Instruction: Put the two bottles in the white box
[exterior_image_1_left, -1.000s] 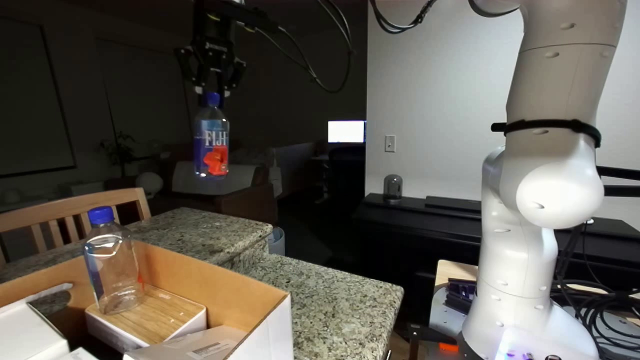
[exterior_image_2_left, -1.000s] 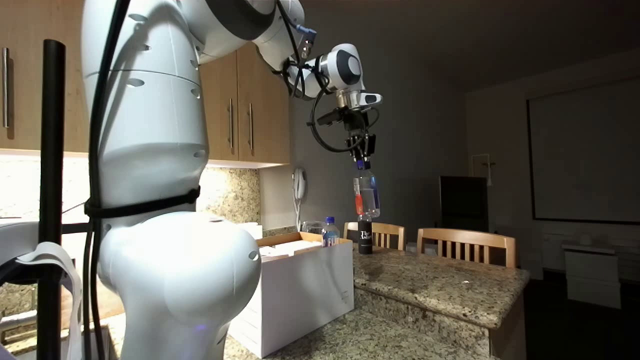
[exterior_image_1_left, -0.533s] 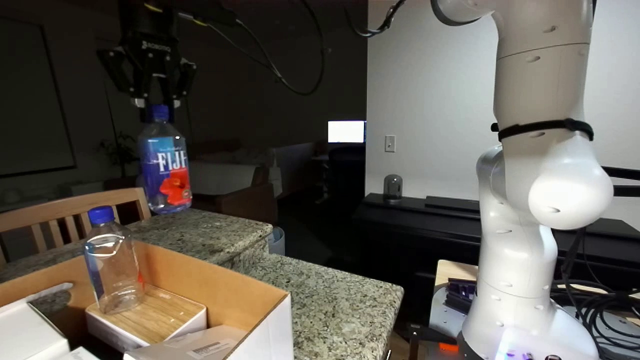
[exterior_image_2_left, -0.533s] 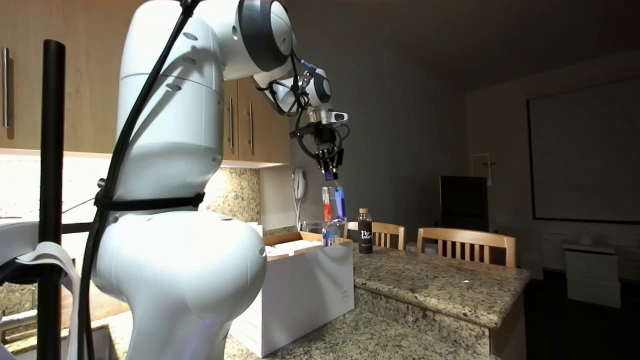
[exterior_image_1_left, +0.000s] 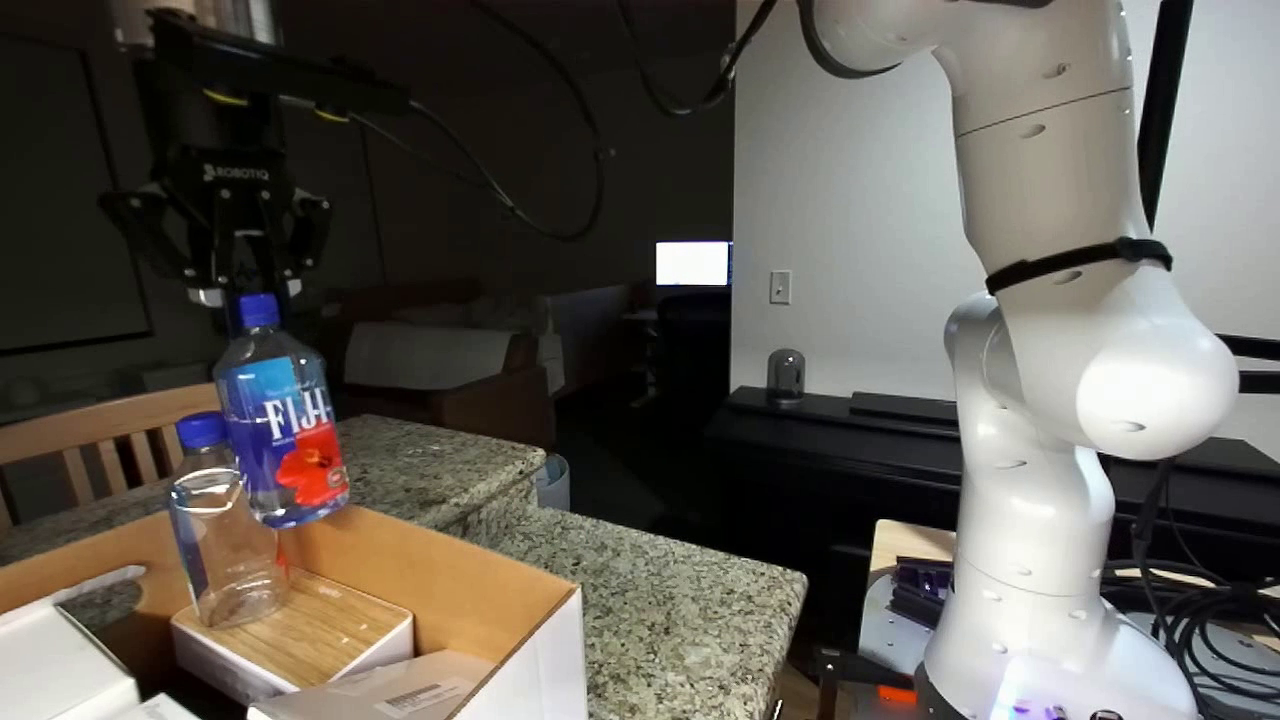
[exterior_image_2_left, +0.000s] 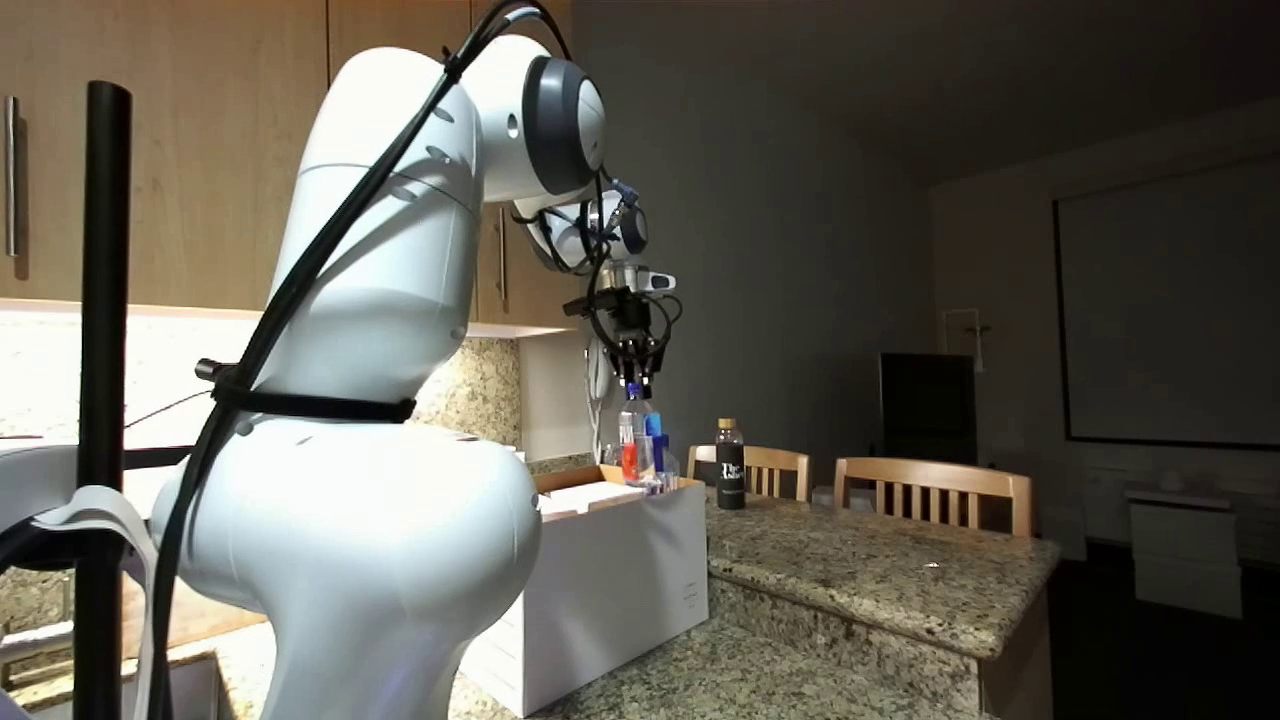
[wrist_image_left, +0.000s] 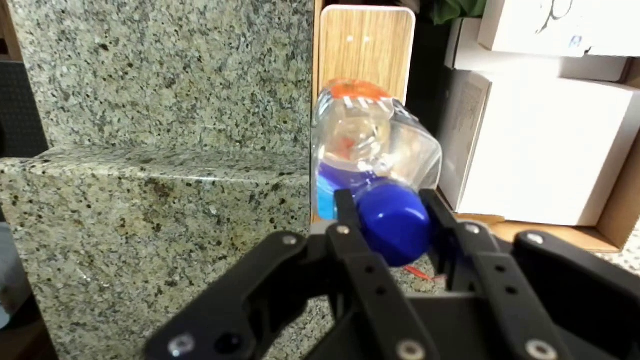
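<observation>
My gripper (exterior_image_1_left: 250, 297) is shut on the blue cap of the labelled bottle (exterior_image_1_left: 285, 435), which hangs slightly tilted, its base near the rim height of the white box (exterior_image_1_left: 545, 660). The wrist view shows the fingers (wrist_image_left: 387, 205) on both sides of the cap, with the labelled bottle (wrist_image_left: 360, 135) below, over the edge of the box. The plain clear bottle (exterior_image_1_left: 228, 560) stands upright inside the box on a wood-topped block (exterior_image_1_left: 325, 625). In an exterior view the labelled bottle (exterior_image_2_left: 633, 440) partly overlaps the plain bottle (exterior_image_2_left: 662, 462), beside the white box wall (exterior_image_2_left: 620, 590).
White cartons (wrist_image_left: 540, 150) fill much of the box. A granite counter (exterior_image_1_left: 660, 610) lies beside it, with a raised ledge (exterior_image_2_left: 860, 550). A black bottle with a tan cap (exterior_image_2_left: 730, 470) stands on the ledge. Wooden chairs (exterior_image_2_left: 930, 480) are behind.
My gripper has carried the labelled bottle down and across toward the white box, so it now overlaps the plain bottle in both exterior views. The plain bottle and box have not moved.
</observation>
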